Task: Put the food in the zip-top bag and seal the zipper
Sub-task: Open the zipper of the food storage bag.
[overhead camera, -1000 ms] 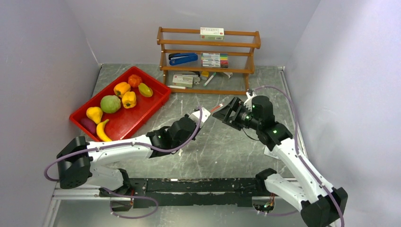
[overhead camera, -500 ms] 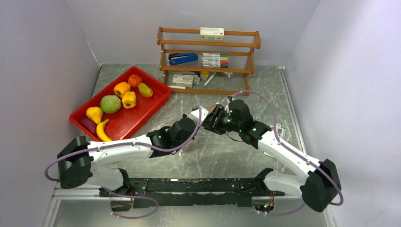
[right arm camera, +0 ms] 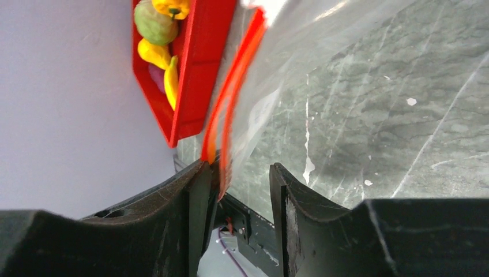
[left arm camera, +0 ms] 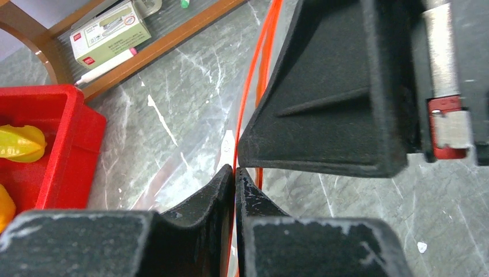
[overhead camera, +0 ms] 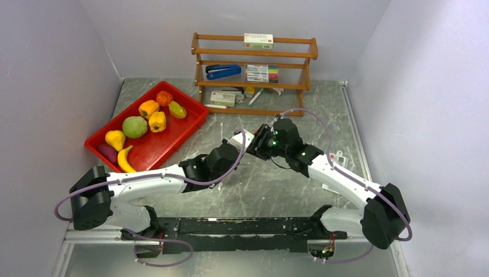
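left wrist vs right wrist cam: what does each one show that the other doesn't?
Left wrist only: the left gripper pinched shut on the zipper; a box and a marker by the wooden shelf; a yellow pepper.
Right wrist only: the right gripper, jaws apart, the zipper lying against one finger; green fruit, pear, banana.
Both: zipper, clear zip-top bag, red tray, marble table.

Pale lavender walls (overhead camera: 52, 86) enclose a grey marbled table (overhead camera: 271, 190) with a wooden rack (overhead camera: 254, 53).
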Controlling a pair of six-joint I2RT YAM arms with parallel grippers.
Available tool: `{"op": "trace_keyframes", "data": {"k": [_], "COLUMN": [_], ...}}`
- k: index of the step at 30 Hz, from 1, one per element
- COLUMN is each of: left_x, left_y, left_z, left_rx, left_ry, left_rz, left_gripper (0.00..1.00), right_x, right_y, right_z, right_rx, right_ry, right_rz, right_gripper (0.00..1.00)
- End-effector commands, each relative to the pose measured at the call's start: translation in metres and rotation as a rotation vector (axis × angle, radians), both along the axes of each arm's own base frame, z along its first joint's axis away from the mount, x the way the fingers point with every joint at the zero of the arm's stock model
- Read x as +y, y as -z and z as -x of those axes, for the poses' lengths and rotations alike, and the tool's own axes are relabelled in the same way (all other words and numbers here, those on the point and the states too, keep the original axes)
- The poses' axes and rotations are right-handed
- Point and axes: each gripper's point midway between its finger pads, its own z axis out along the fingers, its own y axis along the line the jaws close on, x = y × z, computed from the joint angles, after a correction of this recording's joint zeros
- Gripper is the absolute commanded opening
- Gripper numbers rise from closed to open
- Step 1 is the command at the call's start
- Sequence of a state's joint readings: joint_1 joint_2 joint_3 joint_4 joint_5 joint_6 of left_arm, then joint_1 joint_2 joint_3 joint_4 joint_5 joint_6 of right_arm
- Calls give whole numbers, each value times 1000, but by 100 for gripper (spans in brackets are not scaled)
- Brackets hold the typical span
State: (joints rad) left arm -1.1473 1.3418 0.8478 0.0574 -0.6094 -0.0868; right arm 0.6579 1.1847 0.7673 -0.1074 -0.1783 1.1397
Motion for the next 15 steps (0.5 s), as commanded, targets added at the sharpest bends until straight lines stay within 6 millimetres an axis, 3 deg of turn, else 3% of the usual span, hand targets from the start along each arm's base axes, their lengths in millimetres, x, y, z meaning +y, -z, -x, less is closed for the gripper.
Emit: {"op": "trace_keyframes", "data": {"k": [1, 8, 15], "left_x": [3, 3, 5], "left_y": [-4, -5, -9], "left_z": [-2, -3, -4], "left_rx": [-11, 2, -3], "left_ry": [-29, -46, -71], "left_rz": [10, 19, 50], "left_gripper": [7, 7, 7], "right_x": [-2, -11, -11], "right_y": [1, 11, 21], "right_z": [-10, -15, -32], "right_rx": [-5, -8, 20], "right_ry": [37, 89, 119], "right_rz": [44, 72, 173], "right_gripper": [42, 37, 28]}}
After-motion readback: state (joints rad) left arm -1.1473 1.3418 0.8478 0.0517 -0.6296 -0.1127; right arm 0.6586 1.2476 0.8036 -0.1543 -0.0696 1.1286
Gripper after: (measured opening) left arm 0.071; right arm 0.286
